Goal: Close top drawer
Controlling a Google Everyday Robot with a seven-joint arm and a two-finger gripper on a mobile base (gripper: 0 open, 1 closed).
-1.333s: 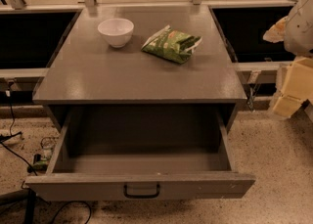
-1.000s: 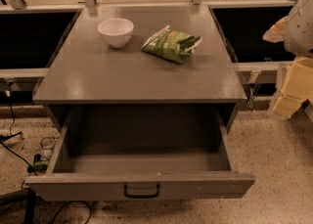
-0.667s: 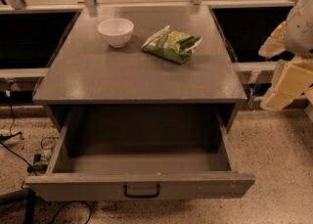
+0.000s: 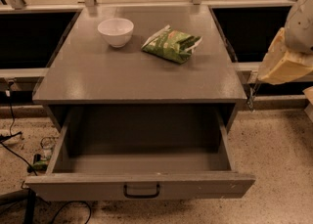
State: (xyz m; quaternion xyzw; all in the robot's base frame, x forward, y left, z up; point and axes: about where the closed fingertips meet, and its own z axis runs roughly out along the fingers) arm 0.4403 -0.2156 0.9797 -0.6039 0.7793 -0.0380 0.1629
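The top drawer [image 4: 142, 186] is a wide, deep grey drawer and stands pulled far out of the grey cabinet. It looks empty inside. Its front panel faces the bottom of the view and carries a centred black pull handle [image 4: 142, 191]. My gripper [image 4: 286, 59] shows as a cream-coloured part at the right edge, above and to the right of the drawer's right corner. It is well apart from the drawer and touches nothing.
On the cabinet top [image 4: 98, 78] stand a white bowl [image 4: 116, 31] and a green snack bag [image 4: 171, 44]. Black cables [image 4: 14, 149] lie on the speckled floor at the left. Dark shelving openings flank the cabinet on both sides.
My gripper at the right edge was open and is now closing. The drawer, bowl and bag have not moved.
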